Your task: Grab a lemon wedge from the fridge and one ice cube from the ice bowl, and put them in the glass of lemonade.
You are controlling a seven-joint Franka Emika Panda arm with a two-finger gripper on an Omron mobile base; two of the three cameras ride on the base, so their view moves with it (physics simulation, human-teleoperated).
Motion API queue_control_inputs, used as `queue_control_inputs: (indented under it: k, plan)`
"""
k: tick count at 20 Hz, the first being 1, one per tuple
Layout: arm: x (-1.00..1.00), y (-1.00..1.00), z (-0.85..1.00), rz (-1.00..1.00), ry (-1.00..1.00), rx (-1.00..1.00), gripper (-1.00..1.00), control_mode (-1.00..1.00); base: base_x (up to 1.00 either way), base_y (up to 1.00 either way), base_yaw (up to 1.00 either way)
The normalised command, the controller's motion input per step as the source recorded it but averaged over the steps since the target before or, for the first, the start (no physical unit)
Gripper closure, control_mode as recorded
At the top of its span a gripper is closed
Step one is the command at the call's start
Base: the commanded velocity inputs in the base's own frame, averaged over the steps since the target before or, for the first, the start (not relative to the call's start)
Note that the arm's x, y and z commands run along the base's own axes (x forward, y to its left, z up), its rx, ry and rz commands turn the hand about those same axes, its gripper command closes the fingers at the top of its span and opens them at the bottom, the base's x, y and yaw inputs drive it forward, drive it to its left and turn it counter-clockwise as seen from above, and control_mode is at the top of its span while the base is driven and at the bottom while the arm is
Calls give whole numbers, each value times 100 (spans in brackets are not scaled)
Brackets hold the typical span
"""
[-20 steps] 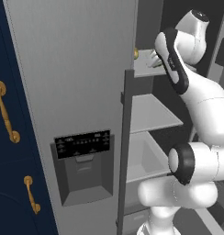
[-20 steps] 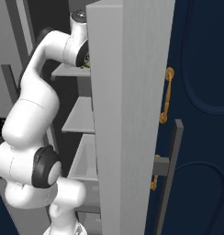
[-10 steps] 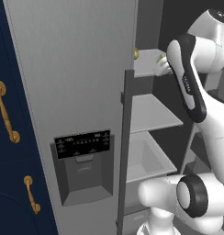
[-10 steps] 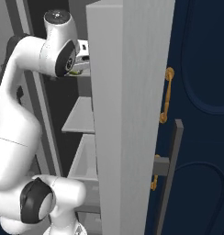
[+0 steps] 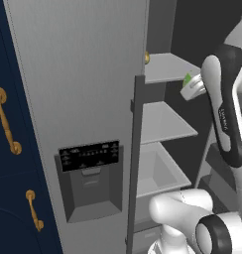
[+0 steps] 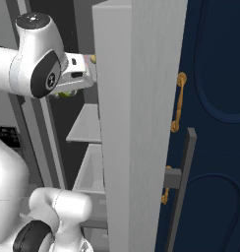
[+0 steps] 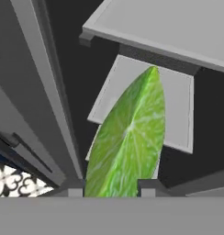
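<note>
The gripper [image 7: 111, 186] is clamped on the lemon wedge [image 7: 127, 137]: in the hand view the bright green wedge stands between the two dark finger tips, its pale-veined cut face toward the camera and its pointed end reaching away over the grey fridge shelves [image 7: 146, 98] beyond.

In the left base view the wedge [image 5: 187, 78] shows as a small green sliver at the white hand, held in the air just to the right of the upper shelf [image 5: 167, 67] inside the open fridge [image 5: 78, 89]. It is not resting on any shelf. A small yellow-brown round fruit [image 5: 147, 58] sits at the near left edge of that upper shelf, beside the door edge. Below come a middle shelf [image 5: 162, 124] and a grey drawer bin [image 5: 157, 171]. The closed left door carries the black-panelled dispenser recess [image 5: 89, 171], and a long vertical bar handle [image 5: 135, 158] runs down the door edge.

In the right base view the hand reaches in behind the opened right door [image 6: 136, 123], with a touch of green [image 6: 65, 93] under it. Dark blue cabinets with brass handles [image 6: 178, 101] stand to the right.
</note>
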Motion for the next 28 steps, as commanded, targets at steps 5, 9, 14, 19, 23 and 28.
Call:
queue_control_inputs:
  k: [5, 9, 14, 19, 23, 28]
  plan:
    - [-100, 2, -46, 0, 21, -12, 100, -100, 0, 0, 0]
    - [-100, 11, -49, 0, 20, -9, 100, -100, 0, 0, 0]
    - [-99, 7, -9, 1, 3, 0, 100, -100, 0, 0, 0]
    - [-35, 0, 0, 3, 1, 0, 100, -100, 0, 0, 0]
    - [0, 2, -14, 0, 3, 0, 100, -100, 0, 0, 0]
    - [-6, 0, -3, 0, 1, 0, 100, 100, -36, 6, 0]
